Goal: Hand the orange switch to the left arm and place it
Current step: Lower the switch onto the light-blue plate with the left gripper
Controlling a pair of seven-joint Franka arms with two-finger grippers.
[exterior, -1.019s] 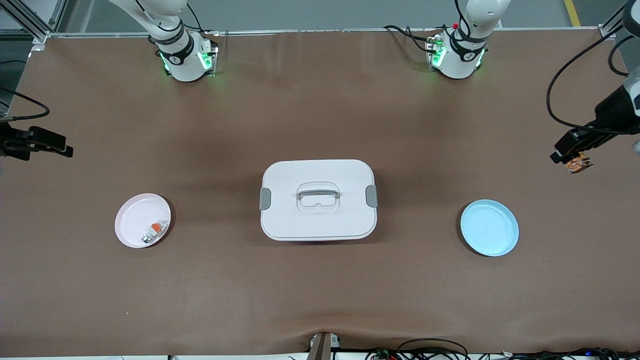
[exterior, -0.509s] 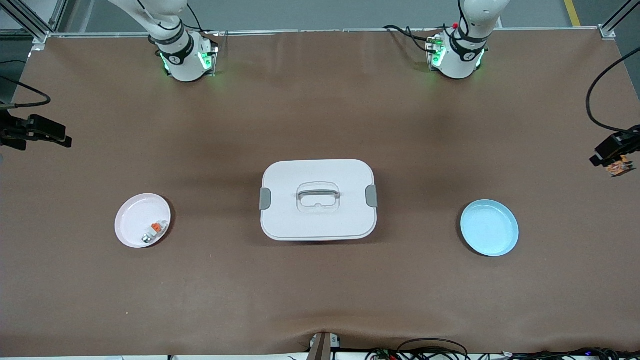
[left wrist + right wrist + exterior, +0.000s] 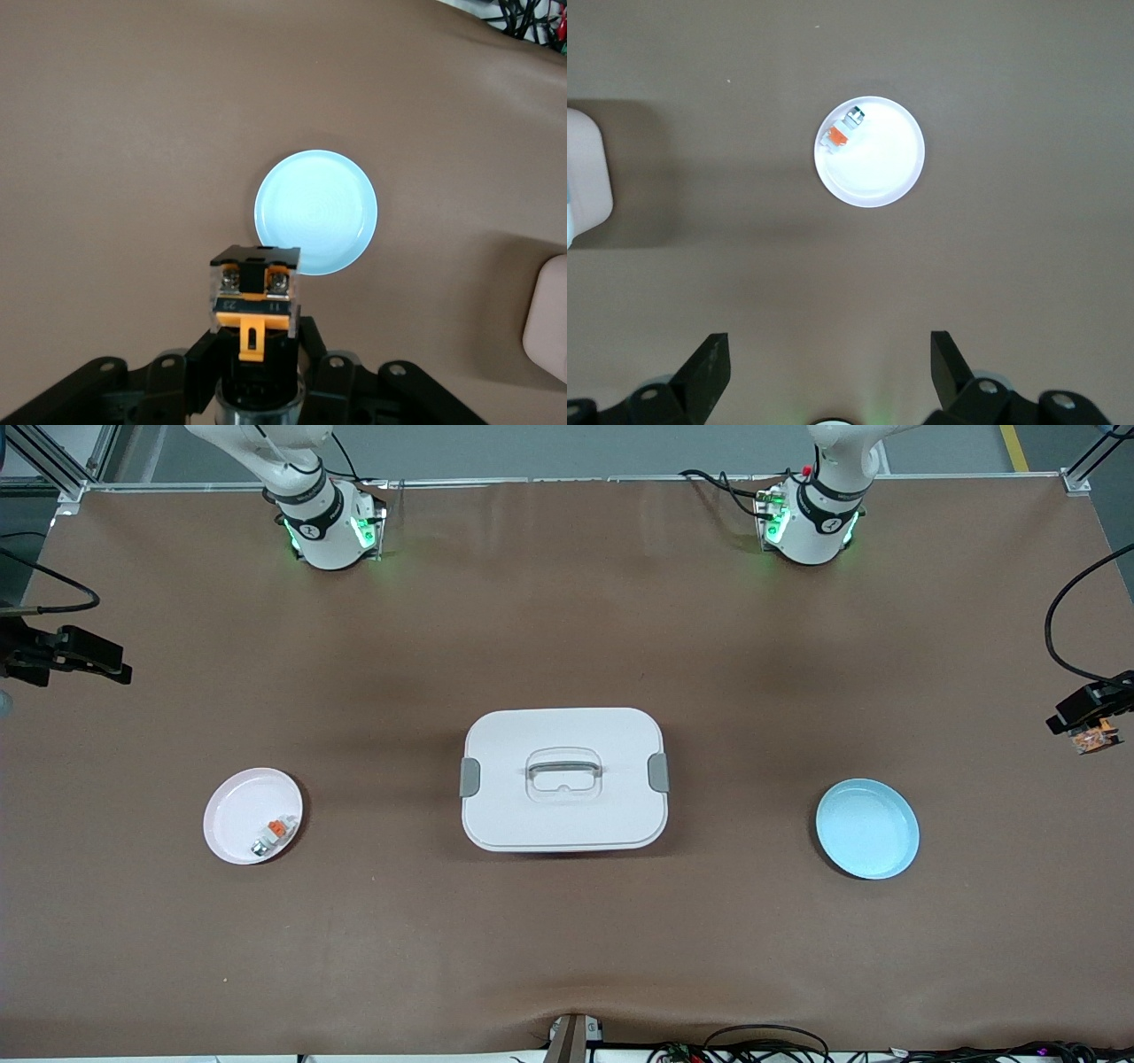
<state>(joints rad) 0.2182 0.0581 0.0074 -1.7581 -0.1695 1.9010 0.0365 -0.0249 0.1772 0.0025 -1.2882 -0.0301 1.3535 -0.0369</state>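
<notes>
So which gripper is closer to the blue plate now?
The left. The left gripper holds the orange switch in the air at the left arm's end of the table, close by the blue plate. The right gripper hangs open at the right arm's end.

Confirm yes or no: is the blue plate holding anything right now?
No: in the front view the blue plate shows only its bare surface, and the orange switch is shut in the left gripper, up in the air.

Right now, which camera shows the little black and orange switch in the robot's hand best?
The left wrist view: the little black and orange switch fills the foreground, pinched in the left gripper. The front view shows it only as a speck at the table's edge. The right wrist view misses it.
</notes>
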